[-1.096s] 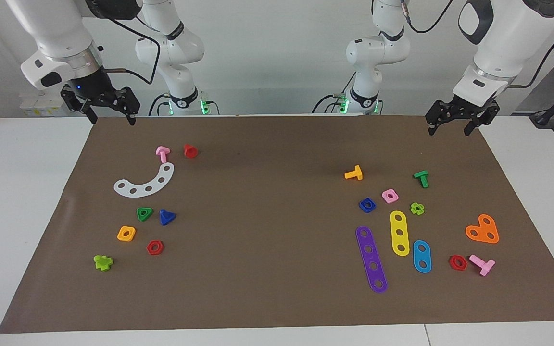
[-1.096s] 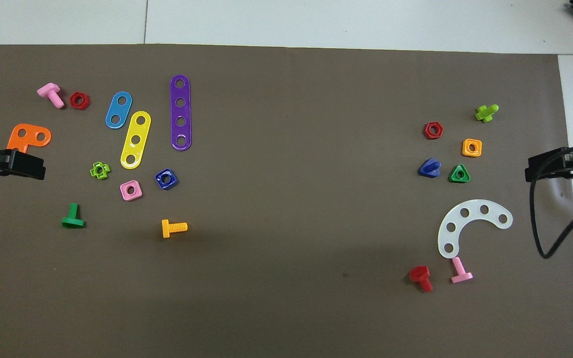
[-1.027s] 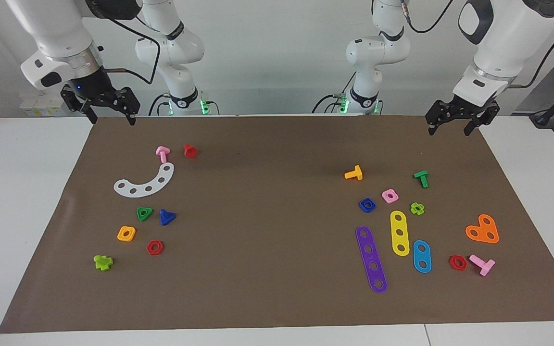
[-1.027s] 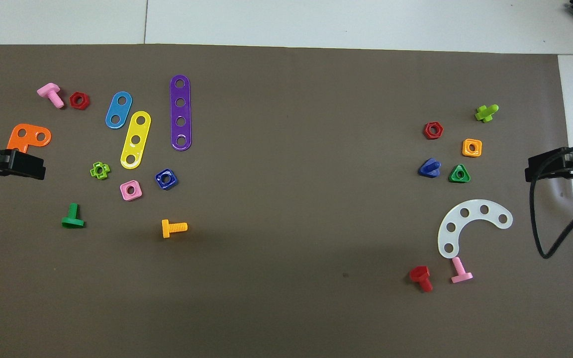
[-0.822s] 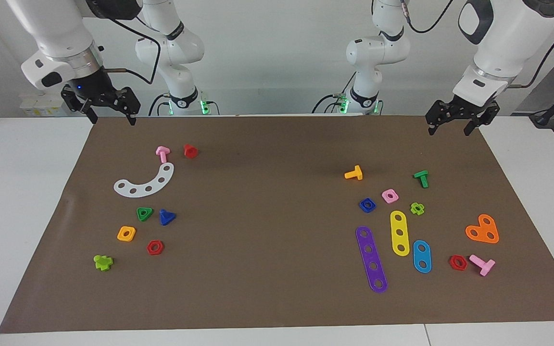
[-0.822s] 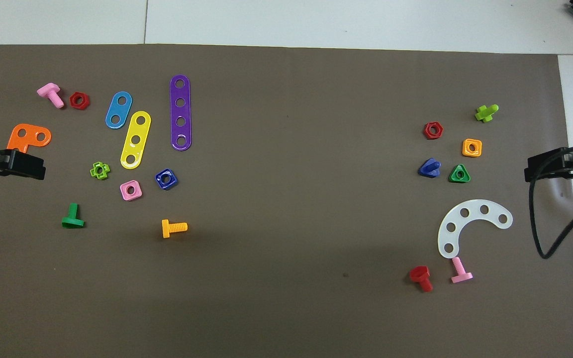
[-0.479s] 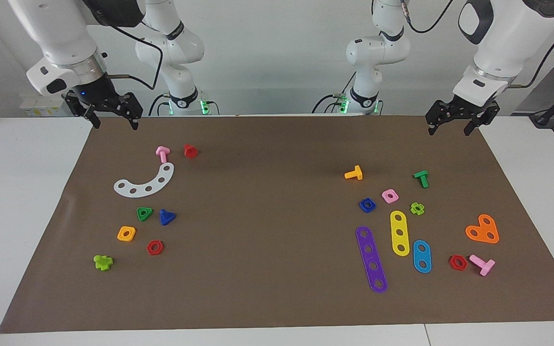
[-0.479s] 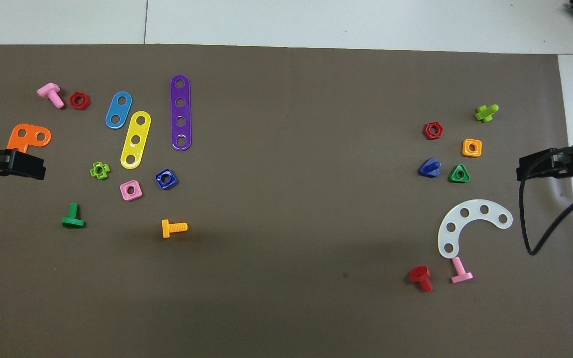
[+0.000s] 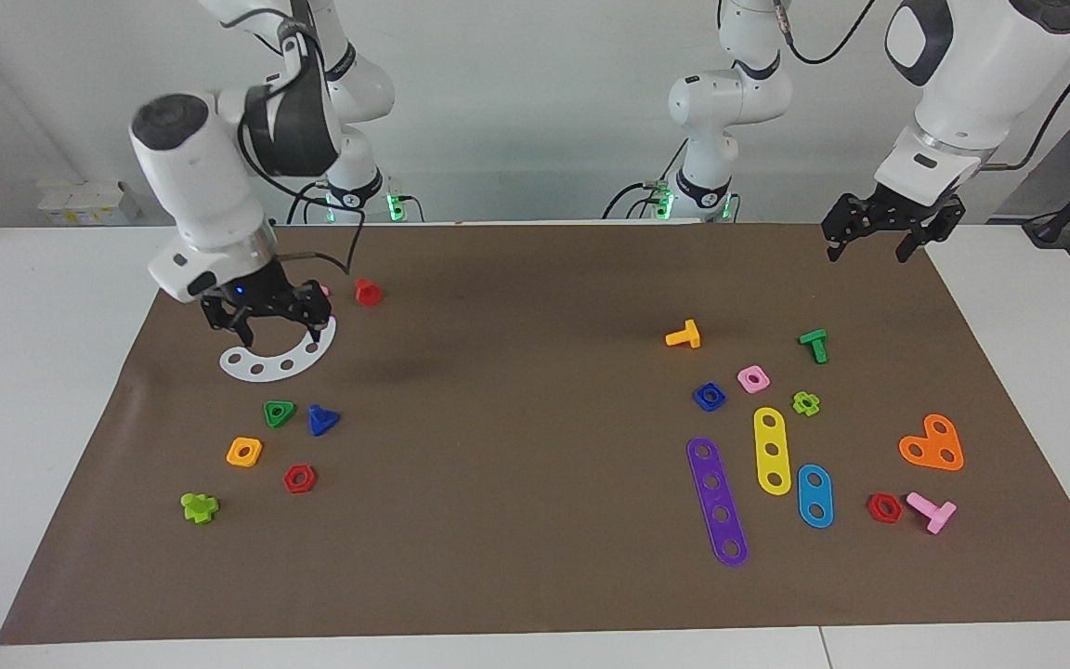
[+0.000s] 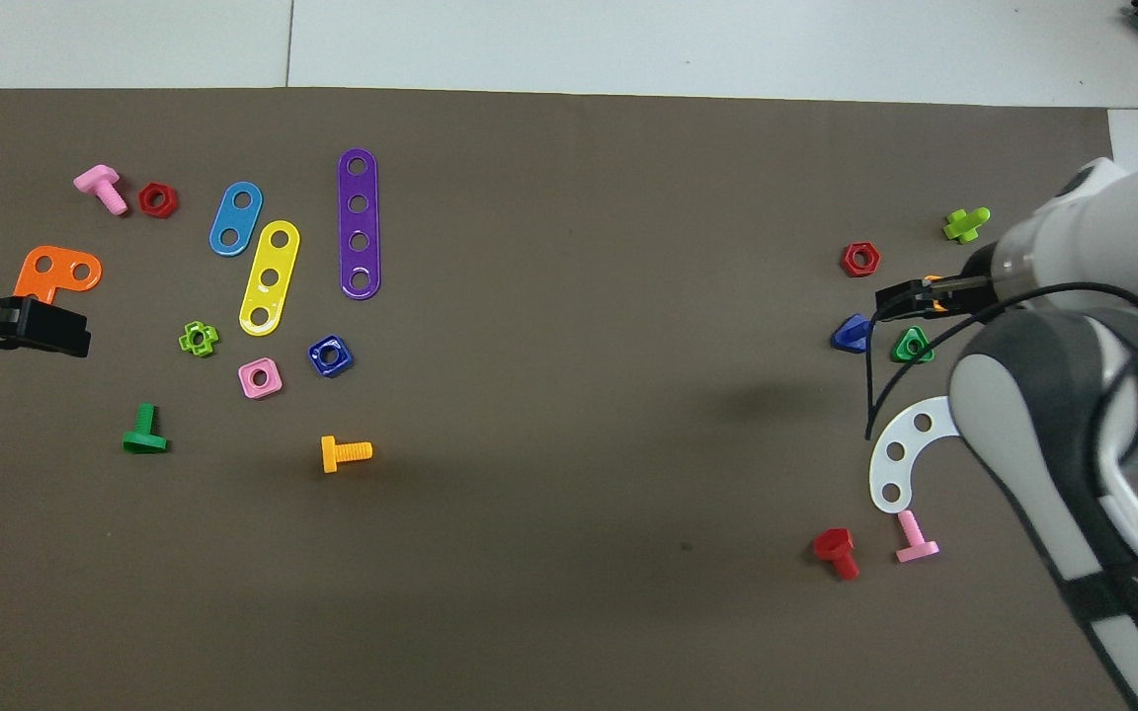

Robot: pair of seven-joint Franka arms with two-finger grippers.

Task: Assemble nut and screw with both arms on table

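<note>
The blue square nut (image 9: 709, 397) (image 10: 330, 355) lies flat on the brown mat of the table (image 9: 535, 520) toward the left arm's end, beside a pink square nut (image 9: 753, 378). Toward the right arm's end lies the blue screw (image 9: 321, 420) (image 10: 853, 334), next to a green triangular nut (image 9: 279, 413). My right gripper (image 9: 266, 325) (image 10: 910, 294) hangs open and empty over the blue screw and the nuts beside it. My left gripper (image 9: 867, 253) (image 10: 36, 331) waits open and empty over the mat's corner near its base.
An orange square nut (image 9: 244, 452), red hex nut (image 9: 299, 478) and lime cross screw (image 9: 199, 507) surround the blue screw. A red screw (image 9: 368, 292) lies near the right gripper. Purple (image 9: 717, 502), yellow (image 9: 772, 451) and blue strips (image 9: 815, 495), and an orange screw (image 9: 684, 335), lie around the blue nut.
The right arm has swung down and out from the mat's corner near its base to over the blue screw and the nuts beside it. The left arm and all the parts have stayed put.
</note>
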